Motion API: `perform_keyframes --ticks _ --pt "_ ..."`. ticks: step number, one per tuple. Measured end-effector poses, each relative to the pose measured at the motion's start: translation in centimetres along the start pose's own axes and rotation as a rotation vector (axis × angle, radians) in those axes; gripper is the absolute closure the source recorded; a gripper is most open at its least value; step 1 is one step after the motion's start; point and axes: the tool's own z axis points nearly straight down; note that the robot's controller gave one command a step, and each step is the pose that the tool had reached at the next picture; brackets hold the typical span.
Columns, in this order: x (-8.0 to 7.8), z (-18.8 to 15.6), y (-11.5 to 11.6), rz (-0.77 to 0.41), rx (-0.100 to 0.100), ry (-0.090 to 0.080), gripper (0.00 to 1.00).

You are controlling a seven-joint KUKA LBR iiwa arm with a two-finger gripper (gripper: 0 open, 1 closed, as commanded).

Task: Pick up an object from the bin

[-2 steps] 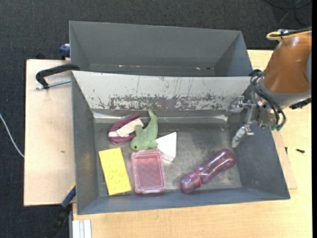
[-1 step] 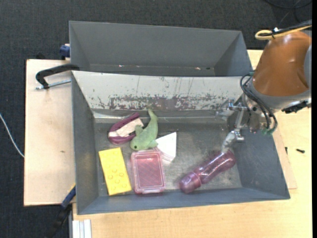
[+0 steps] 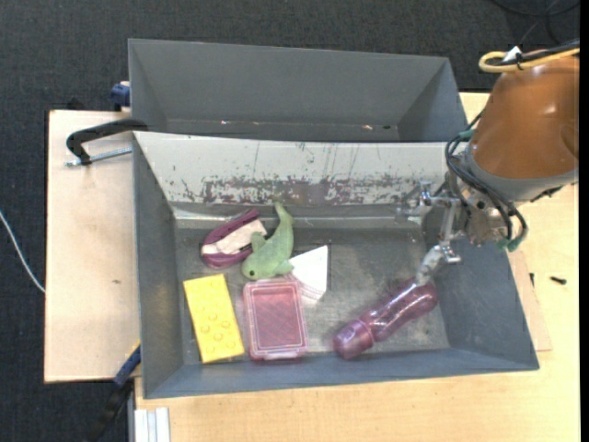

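At about eight o'clock on the floor of the bin (image 3: 155, 274) lies a flat yellow block (image 3: 213, 318), with a pink rectangular tray (image 3: 273, 320) just beside it at seven. Above them, toward ten, a green soft toy (image 3: 270, 254) rests against a maroon curved piece (image 3: 230, 238) and a white scrap (image 3: 311, 267). All of these are well apart from the action. At four o'clock a translucent purple bottle-like thing (image 3: 385, 317) lies slantwise, its short knob-like end toward six and its long, thick body toward three. The gripper (image 3: 438, 258) hangs at three o'clock, just above that thick body, and I cannot tell whether it is spread or closed. If this is the thing to lift, the likely trouble is its rounded, slick-looking body. A bite so near one end could let the far end droop and swing, or let the thing roll or squirt free. The sloping right wall is near, so a descent slightly off line may scrape it or pin the bottle against it.
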Motion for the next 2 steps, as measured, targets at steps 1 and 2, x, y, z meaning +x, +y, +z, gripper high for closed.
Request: perform_keyframes --ticks 1,2 --pt "2.4 3.2 -0.5 -0.025 0.004 0.001 0.0" --pt "3.2 4.7 -1.1 0.066 0.001 0.008 0.0"
